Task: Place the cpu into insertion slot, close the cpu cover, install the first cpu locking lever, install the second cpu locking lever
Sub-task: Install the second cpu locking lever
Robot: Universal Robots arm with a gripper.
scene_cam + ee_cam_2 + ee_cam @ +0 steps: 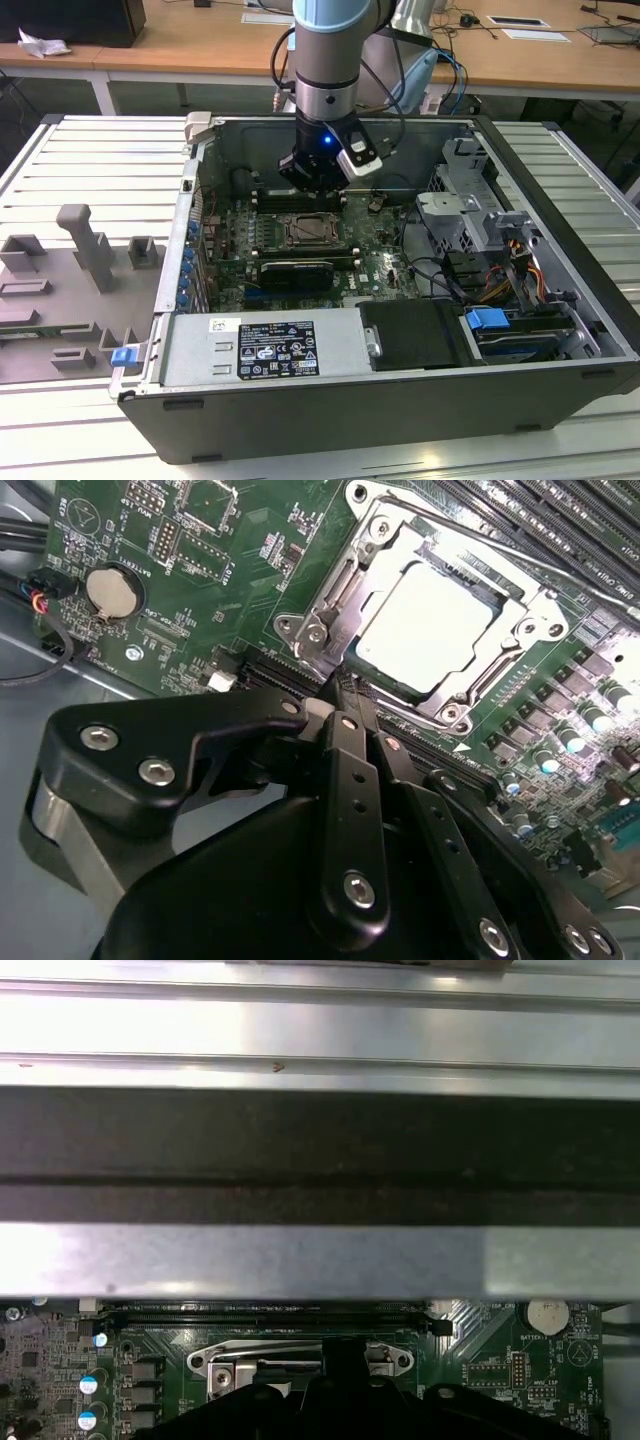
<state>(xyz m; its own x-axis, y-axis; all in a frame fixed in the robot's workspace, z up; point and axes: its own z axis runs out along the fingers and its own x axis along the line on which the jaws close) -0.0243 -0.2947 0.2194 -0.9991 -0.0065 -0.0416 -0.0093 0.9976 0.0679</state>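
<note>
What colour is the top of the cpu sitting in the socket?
Pale silvery white, glaring under the light; the cpu shows best in the second wrist view.

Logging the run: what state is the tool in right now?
Tool: closed, holding nothing, tip at the edge of the cpu cover, which is down over the cpu.

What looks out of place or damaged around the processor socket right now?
Nothing stands out. The cpu sits flat and square in the insertion slot, the cpu cover lies level around it, and the gripper is beside the frame's edge.
</note>
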